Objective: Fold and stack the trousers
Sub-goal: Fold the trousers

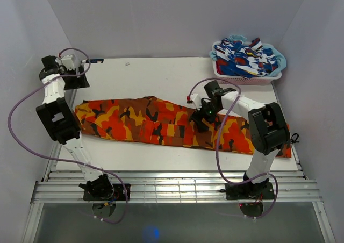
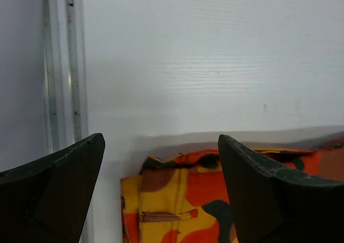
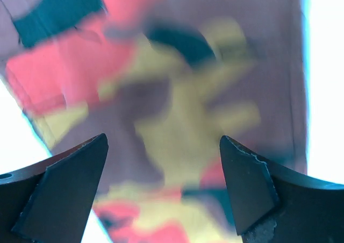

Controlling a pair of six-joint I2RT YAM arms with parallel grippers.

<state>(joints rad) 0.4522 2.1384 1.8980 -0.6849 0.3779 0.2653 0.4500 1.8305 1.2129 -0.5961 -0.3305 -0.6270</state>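
The trousers (image 1: 140, 122) lie flat across the white table (image 1: 161, 76) in orange, red and yellow camouflage, reaching almost from its left edge to its right edge. My left gripper (image 1: 79, 83) hovers just beyond their left end, open and empty. In the left wrist view the gripper (image 2: 160, 138) frames a trouser end (image 2: 183, 200) with a belt loop on it. My right gripper (image 1: 200, 122) hangs open over the middle-right of the trousers. The right wrist view shows the gripper (image 3: 162, 138) close above the blurred cloth (image 3: 183, 92), gripping nothing.
A pink basket (image 1: 244, 80) heaped with blue, white and red clothes (image 1: 247, 57) stands at the back right corner. Grey walls close in the table on three sides. A metal rail (image 2: 70, 65) runs along the table's left edge. Purple cables loop from both arms.
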